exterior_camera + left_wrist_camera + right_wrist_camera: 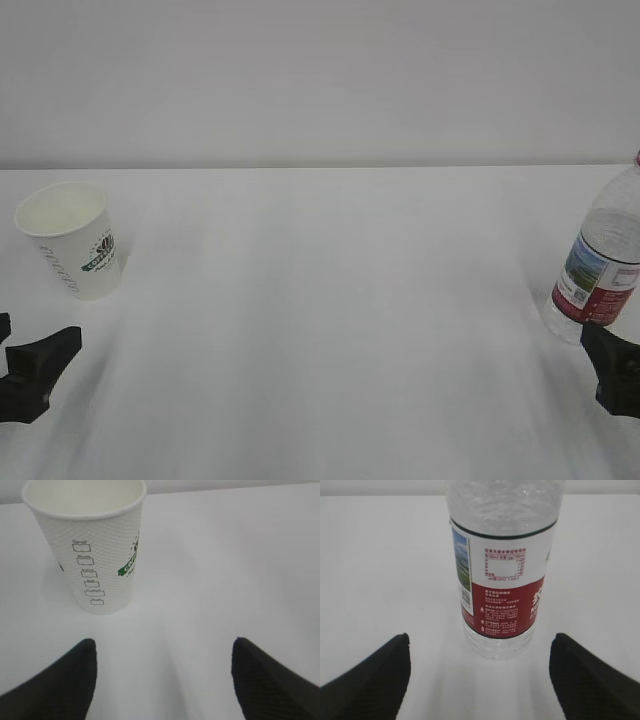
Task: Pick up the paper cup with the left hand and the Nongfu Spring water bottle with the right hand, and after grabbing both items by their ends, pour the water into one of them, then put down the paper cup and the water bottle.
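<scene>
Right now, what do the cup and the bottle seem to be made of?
The paper cup looks like white paper, matte: its wall has a fine dimpled texture, a rolled rim and printed green logo. The Nongfu Spring water bottle looks like clear, glossy plastic: you see through its upper body, with small highlights, and a smooth red-and-white printed label, probably plastic film, wraps it.

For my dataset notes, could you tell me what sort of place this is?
Probably a lab test bench: a bare white table against a blank wall, holding only a white paper cup with a green logo and a clear plastic bottle with a red-and-white label.
</scene>
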Motion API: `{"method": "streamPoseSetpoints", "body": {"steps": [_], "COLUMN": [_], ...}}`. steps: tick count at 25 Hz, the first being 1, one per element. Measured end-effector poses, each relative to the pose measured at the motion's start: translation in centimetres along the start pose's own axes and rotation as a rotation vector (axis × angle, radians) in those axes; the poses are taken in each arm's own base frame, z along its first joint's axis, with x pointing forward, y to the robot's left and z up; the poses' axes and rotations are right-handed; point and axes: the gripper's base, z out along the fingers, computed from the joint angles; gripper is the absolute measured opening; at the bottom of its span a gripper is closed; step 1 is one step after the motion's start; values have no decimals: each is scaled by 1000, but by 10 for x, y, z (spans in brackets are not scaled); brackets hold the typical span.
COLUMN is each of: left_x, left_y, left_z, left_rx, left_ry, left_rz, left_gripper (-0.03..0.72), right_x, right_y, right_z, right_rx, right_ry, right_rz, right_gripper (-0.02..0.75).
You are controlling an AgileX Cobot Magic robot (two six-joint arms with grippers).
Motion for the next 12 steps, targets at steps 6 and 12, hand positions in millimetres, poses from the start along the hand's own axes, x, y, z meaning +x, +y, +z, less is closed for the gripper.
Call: {"method": "streamPoseSetpoints", "body": {"steps": [6, 12], "left_x": [0, 0], "left_y": [0, 0], "left_z": [0, 0], "left_rx": [0, 2], "left_ry": [0, 0], "left_rz": [-2, -1], "left_gripper": [621, 620], "right_x": [-2, -2], "right_y": [1, 2], "right_z": [5, 23], "right_rx": [3, 20], "right_ry": [-9, 10], "right_rz": [-13, -44], "right_gripper": [662, 662]}}
